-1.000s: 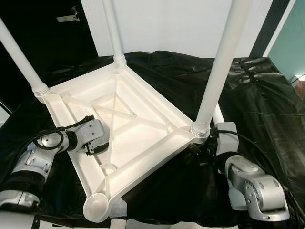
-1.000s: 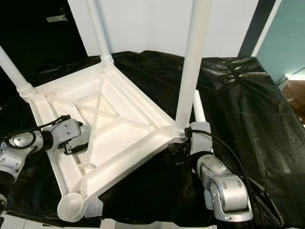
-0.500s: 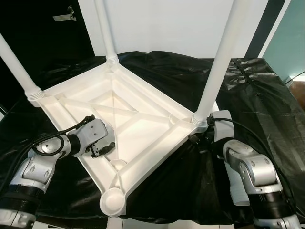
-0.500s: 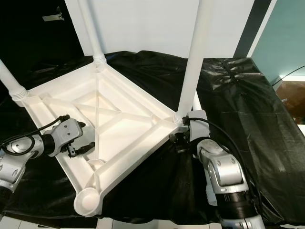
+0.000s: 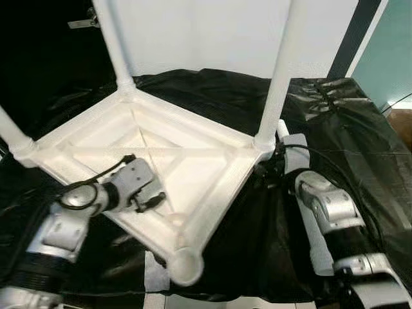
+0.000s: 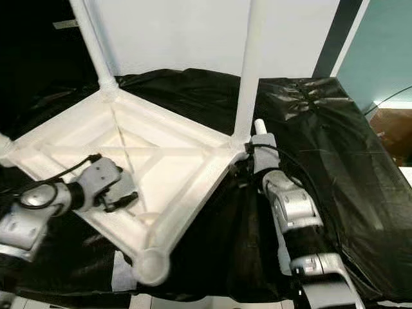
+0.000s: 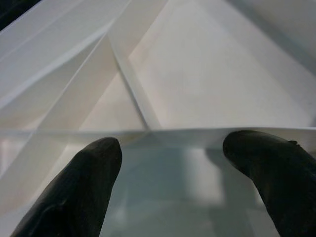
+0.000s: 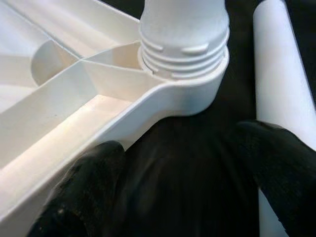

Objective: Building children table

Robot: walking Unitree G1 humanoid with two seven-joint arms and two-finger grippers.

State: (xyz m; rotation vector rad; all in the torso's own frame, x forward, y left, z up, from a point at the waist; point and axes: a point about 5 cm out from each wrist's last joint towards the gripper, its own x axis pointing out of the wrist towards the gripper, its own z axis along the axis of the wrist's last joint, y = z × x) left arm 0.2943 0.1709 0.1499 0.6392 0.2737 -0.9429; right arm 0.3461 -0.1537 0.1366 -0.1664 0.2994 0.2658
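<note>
My left gripper, fingers spread, sits mid-frame inside the upturned white plastic ribbed tabletop; my right gripper, seemingly open, meets its right corner.

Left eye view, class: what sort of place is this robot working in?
Probably an indoor assembly workspace: an upturned white table top with screwed-in legs lies on a surface draped in black sheeting, against a plain white wall.

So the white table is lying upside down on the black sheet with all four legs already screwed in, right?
Not quite. The white table does lie upside down on the black sheet, but only three legs stand in its corners. The left eye view shows the near corner socket empty, and a loose leg lies on the sheet by the right gripper.
</note>
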